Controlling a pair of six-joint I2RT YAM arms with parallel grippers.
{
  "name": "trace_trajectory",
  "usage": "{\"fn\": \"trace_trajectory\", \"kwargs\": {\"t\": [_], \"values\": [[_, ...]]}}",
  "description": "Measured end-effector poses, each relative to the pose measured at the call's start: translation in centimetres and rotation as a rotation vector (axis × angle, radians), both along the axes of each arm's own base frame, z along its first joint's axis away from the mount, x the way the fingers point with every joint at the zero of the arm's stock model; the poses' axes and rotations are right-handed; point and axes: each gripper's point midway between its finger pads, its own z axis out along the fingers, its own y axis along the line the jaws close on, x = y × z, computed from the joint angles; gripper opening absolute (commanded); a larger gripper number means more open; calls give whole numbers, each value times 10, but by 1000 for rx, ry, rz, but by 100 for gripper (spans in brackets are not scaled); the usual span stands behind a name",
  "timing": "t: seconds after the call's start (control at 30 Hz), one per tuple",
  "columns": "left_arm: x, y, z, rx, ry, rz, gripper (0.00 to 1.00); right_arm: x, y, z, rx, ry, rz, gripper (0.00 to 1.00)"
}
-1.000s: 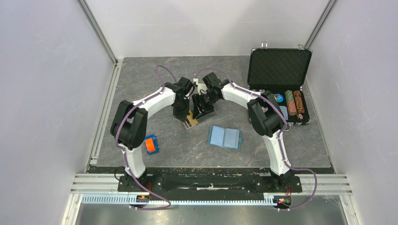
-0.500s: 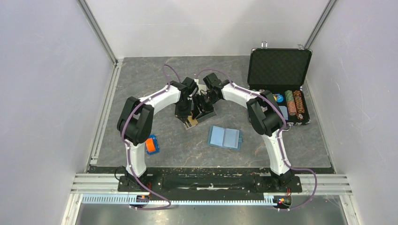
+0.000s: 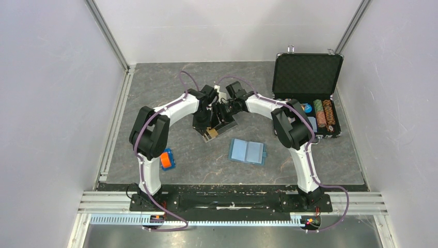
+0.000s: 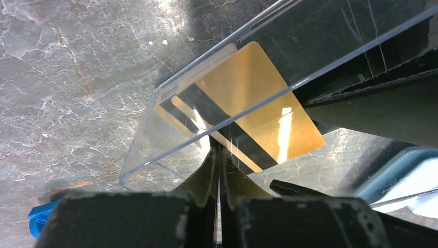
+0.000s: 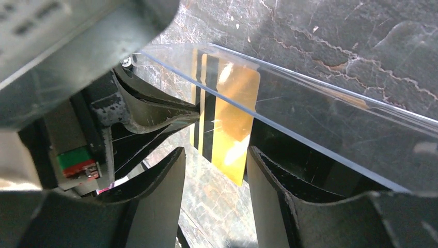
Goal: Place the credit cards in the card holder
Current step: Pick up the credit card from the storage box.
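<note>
The left tool [image 4: 217, 164] is closed at the striped edge of the gold card in the clear plastic tray [image 4: 155, 150]. This pinch is judged to be there to hold the gold card steady for the right tool. The right tool [image 5: 215, 155] is open. Its two dark fingers [image 5: 160, 191] are set on either side of the gold card [image 5: 232, 111] and are not seen to touch it, a stance judged to be the approach to a grasp on the card. The gold card leans inside the tray, just ahead of the left tool's tip and directly between and beyond the right tool's fingers. A second gold edge is seen tucked behind it. The card holder [image 3: 248, 151] is laid open and flat, pockets upward, well apart from both tools, on the base side and to the right of the right tool. It is judged to be left spread so that a card can be slid straight in. A black magnetic stripe is seen across the gold card, but no brand, number or other writing can be read on the card, the tray or the holder.
</note>
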Motion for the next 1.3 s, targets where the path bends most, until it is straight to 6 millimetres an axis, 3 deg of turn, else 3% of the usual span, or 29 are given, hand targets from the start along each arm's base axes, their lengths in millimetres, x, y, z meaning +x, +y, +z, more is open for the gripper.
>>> {"fn": "trace_trajectory", "kwargs": {"t": [0.13, 0.33, 0.5, 0.67, 0.8, 1.0, 1.1, 1.23, 1.3], "values": [[-1, 0, 0, 3, 1, -9, 2, 2, 2, 0, 24, -2, -7, 39], [-3, -1, 0, 5, 5, -30, 2, 5, 0, -3, 33, 27, -48, 12], [-4, -2, 0, 7, 8, -35, 2, 6, 0, -1, 42, 38, -73, 2], [-4, -2, 0, 7, 7, -37, 2, 6, 0, 0, 56, 49, -81, 2], [-5, -2, 0, 7, 8, -38, 2, 5, 1, 3, 87, 66, -85, 12], [-5, -2, 0, 7, 8, -38, 2, 4, 3, 5, 108, 73, -81, 15], [-4, -2, 0, 7, 8, -38, 2, 4, 4, 5, 114, 75, -78, 14], [-7, -1, 1, 12, 16, -38, 2, 0, 6, 7, 128, 83, -64, 0], [-10, 1, 1, 18, 26, -38, 2, -3, 8, 8, 138, 91, -56, 0]]}}
